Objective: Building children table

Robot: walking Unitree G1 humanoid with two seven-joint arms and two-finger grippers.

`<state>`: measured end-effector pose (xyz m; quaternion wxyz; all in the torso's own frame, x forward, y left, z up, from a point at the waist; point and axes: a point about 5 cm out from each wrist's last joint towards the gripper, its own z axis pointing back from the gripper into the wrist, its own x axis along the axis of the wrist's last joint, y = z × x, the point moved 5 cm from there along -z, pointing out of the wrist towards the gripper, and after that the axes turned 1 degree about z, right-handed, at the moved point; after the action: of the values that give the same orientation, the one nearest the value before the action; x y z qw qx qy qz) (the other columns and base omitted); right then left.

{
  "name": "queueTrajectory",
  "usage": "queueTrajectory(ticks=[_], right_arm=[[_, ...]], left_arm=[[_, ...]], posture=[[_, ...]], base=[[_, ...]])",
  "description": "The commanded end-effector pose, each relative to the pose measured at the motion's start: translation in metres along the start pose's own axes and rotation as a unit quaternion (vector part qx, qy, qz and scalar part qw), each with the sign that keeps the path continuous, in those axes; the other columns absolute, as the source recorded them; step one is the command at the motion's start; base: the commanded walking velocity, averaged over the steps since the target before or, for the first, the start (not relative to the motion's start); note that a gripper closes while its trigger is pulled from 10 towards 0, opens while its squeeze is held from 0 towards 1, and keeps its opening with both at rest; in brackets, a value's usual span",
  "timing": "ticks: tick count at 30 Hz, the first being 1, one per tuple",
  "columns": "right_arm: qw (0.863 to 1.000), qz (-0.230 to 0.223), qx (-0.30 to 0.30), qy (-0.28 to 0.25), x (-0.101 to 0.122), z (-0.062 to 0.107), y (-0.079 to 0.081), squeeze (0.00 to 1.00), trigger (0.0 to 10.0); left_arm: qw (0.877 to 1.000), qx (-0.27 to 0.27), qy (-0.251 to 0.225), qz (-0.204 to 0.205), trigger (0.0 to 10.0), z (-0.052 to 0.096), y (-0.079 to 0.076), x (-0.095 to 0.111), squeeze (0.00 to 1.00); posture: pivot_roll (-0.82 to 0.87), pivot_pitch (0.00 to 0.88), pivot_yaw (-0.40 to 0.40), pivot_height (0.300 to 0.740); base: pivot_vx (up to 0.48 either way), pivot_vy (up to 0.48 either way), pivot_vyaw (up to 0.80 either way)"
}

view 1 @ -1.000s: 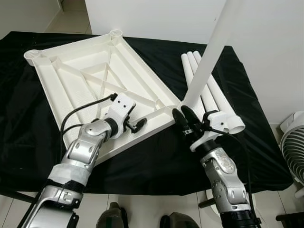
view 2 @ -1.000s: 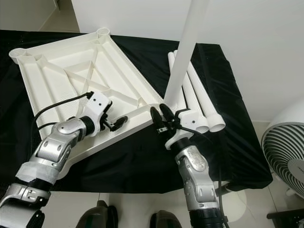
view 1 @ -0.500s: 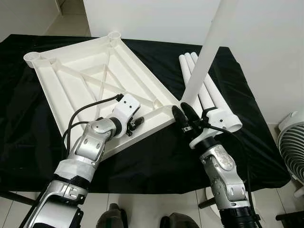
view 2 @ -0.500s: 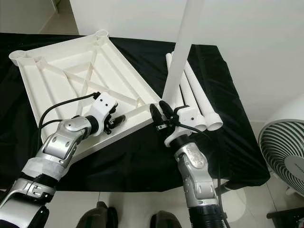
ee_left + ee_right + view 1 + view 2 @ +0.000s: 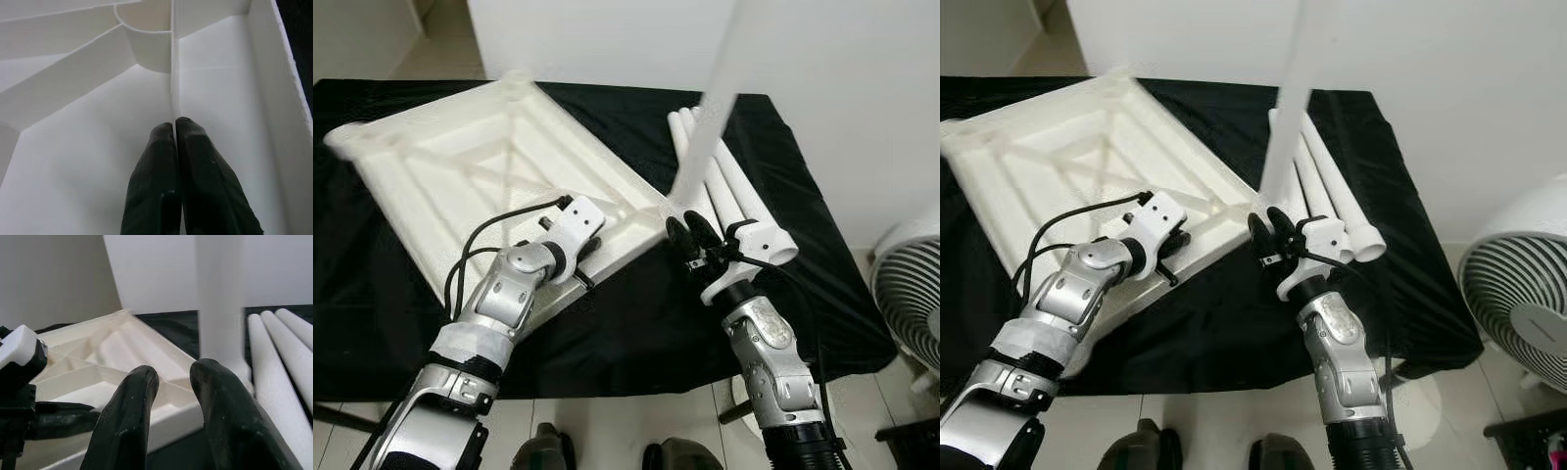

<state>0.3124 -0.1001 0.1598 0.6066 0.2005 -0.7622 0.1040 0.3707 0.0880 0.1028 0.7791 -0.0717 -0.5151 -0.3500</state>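
**One leg up, three waiting**

The upturned top lies on the black bench. A leg stands in its corner socket at about 3 o'clock. The left gripper, jaws clenched on a thin rib, presses inside the ribbing. The right gripper, jaws apart and empty, hangs just short of the leg. Three spare legs lie at 2 o'clock. Hold the top firm and grip the leg low. The socket joint is blurred, and the leg's upper end is cut off.

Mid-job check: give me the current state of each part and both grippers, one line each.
Tabletop: upside down on the black cloth, ribs up.
Standing leg: upright in the tabletop's corner nearest the right gripper.
Spare legs: lying side by side on the cloth.
Left gripper: shut on a rib, inside the tabletop.
Right gripper: open, just short of the standing leg.
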Motion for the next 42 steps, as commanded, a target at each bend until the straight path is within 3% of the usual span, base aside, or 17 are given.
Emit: queueTrajectory(ticks=[1,11,12,13,15,16,18,19,21,25,26,32,33,37,38,40,42], right_arm=[[1.0,0.003,-0.001,0.004,-0.002,-0.002,-0.001,0.0,10.0],[1.0,0.0,-0.003,0.0,-0.002,-0.004,0.001,0.0,10.0],[1.0,0.0,-0.003,0.0,-0.002,-0.004,0.001,0.0,10.0],[1.0,0.0,-0.003,0.0,-0.002,-0.005,0.002,0.0,10.0],[1.0,0.0,-0.003,0.0,-0.002,-0.005,0.002,0.0,10.0],[1.0,0.001,-0.003,0.0,-0.003,-0.006,0.002,0.0,10.0],[1.0,0.002,-0.003,0.001,-0.003,-0.007,0.002,0.0,10.0],[1.0,0.002,-0.003,0.001,-0.003,-0.007,0.002,0.0,10.0],[1.0,0.002,-0.005,0.001,-0.003,-0.007,0.001,0.0,10.0],[1.0,0.004,-0.009,0.002,-0.003,-0.006,-0.002,0.0,10.0],[1.0,0.005,-0.011,0.002,-0.003,-0.007,-0.003,0.0,10.0],[1.0,0.009,-0.015,0.002,-0.004,-0.007,-0.006,0.0,10.0],[1.0,0.01,-0.017,0.005,-0.006,-0.007,-0.007,0.0,10.0],[1.0,0.011,-0.018,0.008,-0.008,-0.007,-0.007,0.0,10.0],[1.0,0.011,-0.019,0.012,-0.01,-0.007,-0.008,0.0,10.0],[1.0,0.013,-0.02,0.014,-0.011,-0.007,-0.009,0.0,10.0],[1.0,0.013,-0.02,0.014,-0.011,-0.007,-0.009,0.0,10.0]], left_arm=[[0.989,0.116,0.09,0.024,0.0,0.006,0.026,-0.051,0.0],[0.982,0.166,0.086,0.03,0.0,0.013,0.05,-0.05,0.0],[0.981,0.17,0.083,0.031,3.4,0.012,0.051,-0.049,0.0],[0.98,0.179,0.08,0.026,9.3,0.011,0.053,-0.046,0.0],[0.98,0.185,0.077,0.022,9.3,0.01,0.055,-0.043,0.0],[0.983,0.176,0.042,0.029,10.0,0.004,0.049,-0.028,0.0],[0.985,0.166,0.017,0.037,10.0,0.001,0.044,-0.019,0.0],[0.986,0.16,0.001,0.042,10.0,0.0,0.041,-0.012,1.0],[0.99,0.127,-0.044,0.046,10.0,-0.003,0.029,0.005,1.0],[0.989,0.1,-0.09,0.063,10.0,-0.002,0.021,0.022,1.0],[0.988,0.091,-0.109,0.067,10.0,-0.001,0.019,0.029,0.0],[0.979,0.046,-0.189,0.066,10.0,0.018,0.018,0.053,0.0],[0.977,0.035,-0.207,0.038,10.0,0.028,0.019,0.056,0.0],[0.977,0.017,-0.211,0.022,10.0,0.035,0.018,0.054,0.0],[0.979,-0.01,-0.202,-0.009,10.0,0.044,0.015,0.049,0.0],[0.98,-0.02,-0.196,-0.024,10.0,0.049,0.014,0.044,0.0],[0.98,-0.02,-0.196,-0.024,10.0,0.049,0.014,0.044,0.0]], posture=[[-0.06,0.045,0.014,0.74],[-0.05,0.038,0.018,0.74],[-0.05,0.037,0.017,0.74],[-0.05,0.036,0.015,0.74],[-0.05,0.036,0.015,0.74],[-0.05,0.036,0.015,0.74],[-0.05,0.035,0.015,0.74],[-0.05,0.035,0.015,0.74],[-0.06,0.033,0.016,0.74],[-0.06,0.031,0.017,0.74],[-0.06,0.029,0.017,0.74],[-0.05,0.027,0.017,0.74],[-0.05,0.025,0.014,0.74],[-0.04,0.023,0.012,0.74],[-0.04,0.018,0.009,0.74],[-0.04,0.016,0.007,0.74],[-0.04,0.016,0.007,0.74]], base=[[0.0,0.0,0.0],[0.0,0.0,0.0],[0.0,0.0,0.0],[0.0,0.0,0.0],[0.0,0.0,0.0],[0.0,0.0,0.0],[0.0,0.0,0.0],[0.0,0.0,0.0],[0.0,0.0,0.0],[0.0,0.0,0.0],[0.0,0.0,0.0],[0.0,0.0,0.0],[0.0,0.0,0.0],[0.0,0.0,0.0],[0.0,0.0,0.0],[0.0,0.0,0.0],[0.0,0.0,0.0]])
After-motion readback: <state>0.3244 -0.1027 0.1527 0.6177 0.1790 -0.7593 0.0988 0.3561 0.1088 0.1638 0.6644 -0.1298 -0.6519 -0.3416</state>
